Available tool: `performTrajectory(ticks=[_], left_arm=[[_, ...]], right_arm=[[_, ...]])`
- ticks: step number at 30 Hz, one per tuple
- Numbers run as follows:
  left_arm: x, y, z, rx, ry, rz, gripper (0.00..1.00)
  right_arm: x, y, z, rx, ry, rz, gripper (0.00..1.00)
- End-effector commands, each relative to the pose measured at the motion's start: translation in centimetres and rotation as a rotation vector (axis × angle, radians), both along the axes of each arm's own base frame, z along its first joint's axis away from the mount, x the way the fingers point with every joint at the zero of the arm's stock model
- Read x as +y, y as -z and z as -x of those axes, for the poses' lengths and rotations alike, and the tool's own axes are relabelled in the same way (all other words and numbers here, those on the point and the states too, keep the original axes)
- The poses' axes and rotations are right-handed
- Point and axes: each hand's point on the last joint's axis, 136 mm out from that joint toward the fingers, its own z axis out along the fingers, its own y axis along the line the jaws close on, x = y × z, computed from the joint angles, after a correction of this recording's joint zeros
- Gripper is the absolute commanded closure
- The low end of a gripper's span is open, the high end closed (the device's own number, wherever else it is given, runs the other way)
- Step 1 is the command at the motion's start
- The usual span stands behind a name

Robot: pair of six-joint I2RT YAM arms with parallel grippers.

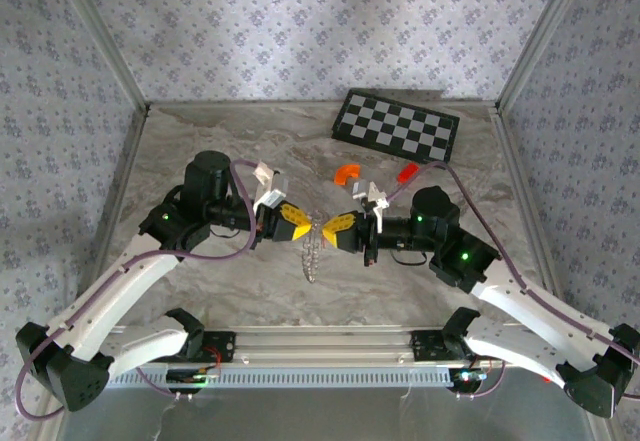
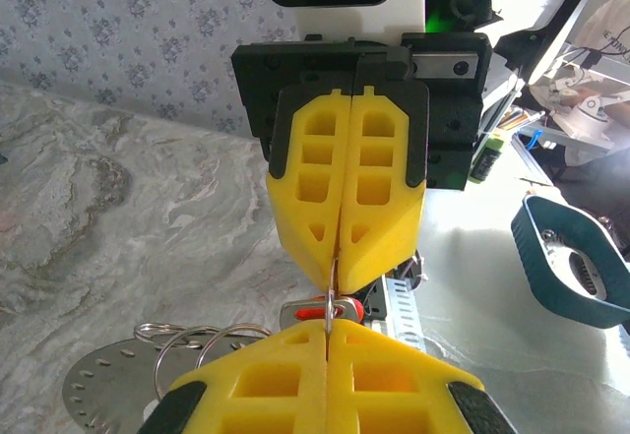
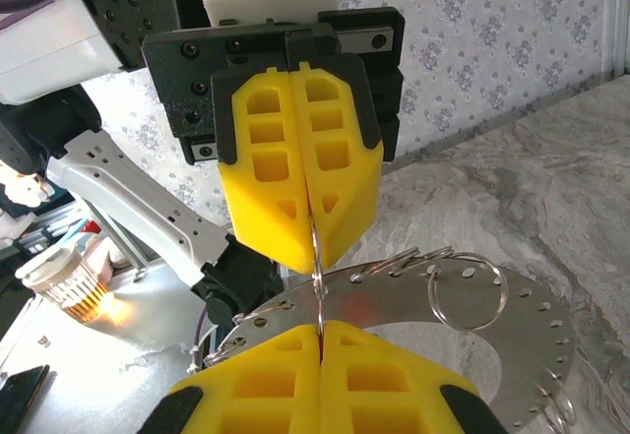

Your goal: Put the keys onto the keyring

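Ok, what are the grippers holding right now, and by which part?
Both are shut on the keyring: the left gripper and the right gripper each pinch its thin wire loop from opposite sides, the rest dangling below.

You have open table (image 1: 190,136) far left and near centre. The orange arc (image 1: 346,173), red brick (image 1: 407,172) and checkered board (image 1: 397,124) crowd the far right; the keyring (image 1: 313,251) hangs mid-table.

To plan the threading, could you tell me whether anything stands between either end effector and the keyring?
Nothing visible does: the left end effector and the right end effector are both shut directly on the keyring, tip to tip.
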Motion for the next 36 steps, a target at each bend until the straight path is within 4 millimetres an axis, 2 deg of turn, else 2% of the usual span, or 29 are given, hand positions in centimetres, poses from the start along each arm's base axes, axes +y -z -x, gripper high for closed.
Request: performTrajectory(ticks=[1,26,36], left_arm=[[0.11,-1.02,0.17,-0.048,0.015,0.026,1.0],[0.22,-0.91,0.26,-0.054,0.014,0.022,1.0],[0.23,-0.89,0.27,-0.055,0.014,0.021,1.0]], right_arm=[[0.0,-0.43,-0.11,-0.002,-0.002,-0.024,1.0],[-0.12,-0.07,0.22,0.017,-0.021,-0.026,1.0],[0.12,-0.49,0.12,0.006,-0.028,-0.036,1.0]])
